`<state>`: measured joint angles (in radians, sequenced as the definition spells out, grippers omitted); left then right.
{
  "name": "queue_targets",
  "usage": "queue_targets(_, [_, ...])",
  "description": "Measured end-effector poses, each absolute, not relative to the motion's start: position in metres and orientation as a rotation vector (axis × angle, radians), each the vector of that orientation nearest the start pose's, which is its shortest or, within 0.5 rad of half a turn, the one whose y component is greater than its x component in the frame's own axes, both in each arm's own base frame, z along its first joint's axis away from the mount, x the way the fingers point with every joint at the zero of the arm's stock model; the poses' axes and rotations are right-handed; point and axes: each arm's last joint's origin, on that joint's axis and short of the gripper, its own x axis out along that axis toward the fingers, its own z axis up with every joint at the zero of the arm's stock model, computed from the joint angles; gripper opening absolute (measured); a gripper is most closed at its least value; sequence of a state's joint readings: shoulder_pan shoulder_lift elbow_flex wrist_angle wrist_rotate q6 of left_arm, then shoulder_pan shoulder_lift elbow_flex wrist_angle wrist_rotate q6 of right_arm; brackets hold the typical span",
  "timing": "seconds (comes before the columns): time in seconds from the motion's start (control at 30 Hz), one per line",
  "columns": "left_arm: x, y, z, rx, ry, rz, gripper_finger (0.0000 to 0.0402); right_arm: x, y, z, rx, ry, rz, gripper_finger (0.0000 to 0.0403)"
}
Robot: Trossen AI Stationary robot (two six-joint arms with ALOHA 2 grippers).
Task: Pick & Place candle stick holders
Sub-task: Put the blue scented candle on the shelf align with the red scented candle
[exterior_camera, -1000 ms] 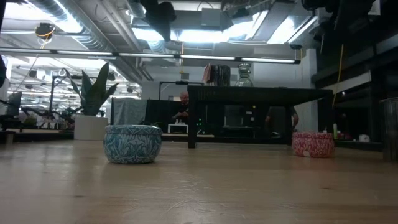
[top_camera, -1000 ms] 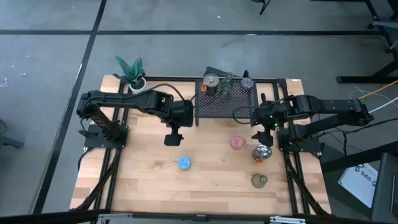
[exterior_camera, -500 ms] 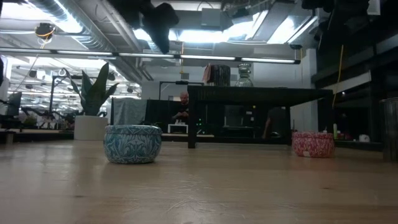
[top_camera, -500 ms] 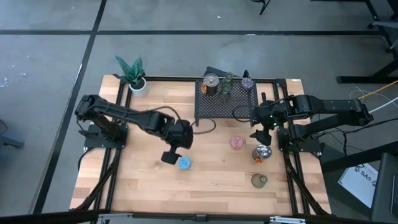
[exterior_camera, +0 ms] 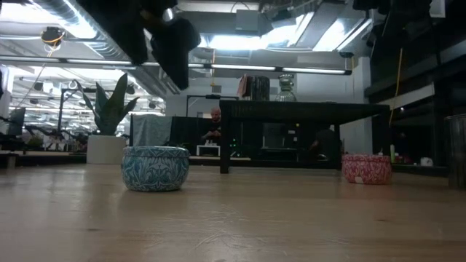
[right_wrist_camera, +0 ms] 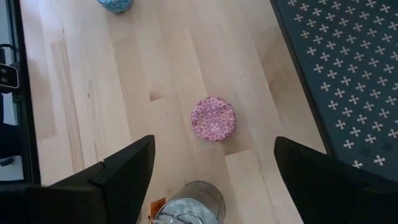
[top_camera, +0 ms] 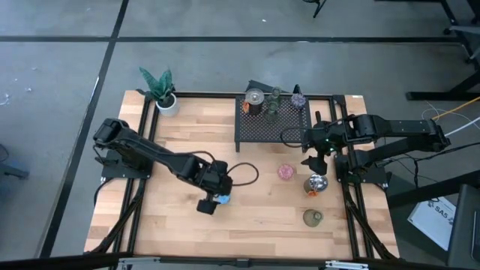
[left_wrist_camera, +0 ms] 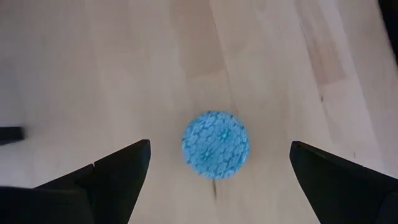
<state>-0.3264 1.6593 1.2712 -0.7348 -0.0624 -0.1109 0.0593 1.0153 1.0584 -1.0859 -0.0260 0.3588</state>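
The left arm has been reaching in from the left edge over the last second, and its end effector [top_camera: 208, 205] is now hanging directly above the blue holder [top_camera: 223, 200] near the middle of the desk [top_camera: 180, 232]. In the left wrist view the fingers [left_wrist_camera: 118, 171] are spreading wide, with the blue holder [left_wrist_camera: 215, 144] sitting between them and touching neither. In the low view the dark end effector [exterior_camera: 171, 51] is hovering well above the blue holder [exterior_camera: 155, 168], lower than it was a moment ago.

The right arm is staying where it was, stretching in from the right edge with its end effector [top_camera: 319, 148] hanging just off the rack's near right corner. Its fingers [right_wrist_camera: 121, 171] are also standing wide open, and the pink holder [right_wrist_camera: 213, 118] is lying on the bare wood beyond them. The pink holder [top_camera: 286, 172] is sitting right of centre, a silvery holder [top_camera: 316, 184] is standing just beside it to the right, and an olive-green holder [top_camera: 312, 217] is resting nearer the front edge. Further holders are standing on the rack at the far side, and the potted plant [top_camera: 160, 88] is occupying the far left corner.
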Motion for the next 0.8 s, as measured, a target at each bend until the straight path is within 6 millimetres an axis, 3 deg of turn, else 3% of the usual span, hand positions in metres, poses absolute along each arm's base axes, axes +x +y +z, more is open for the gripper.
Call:
queue_targets(0.43, [0.341, -0.115, 0.177, 0.086, 1.269, -0.125, 0.0384, 0.171, 0.011, 0.314, 0.308, 1.053, -0.112, 0.0332])
queue_targets(0.6, [0.344, -0.116, 0.162, 0.082, 1.311, -0.12, 0.0384, 0.17, 0.011, 0.314, 0.307, 1.054, -0.112, 0.0332])
queue_targets(0.8, [0.344, -0.117, 0.158, 0.044, 1.332, -0.112, 0.0384, 0.17, 0.011, 0.314, 0.308, 1.054, -0.111, 0.0332])
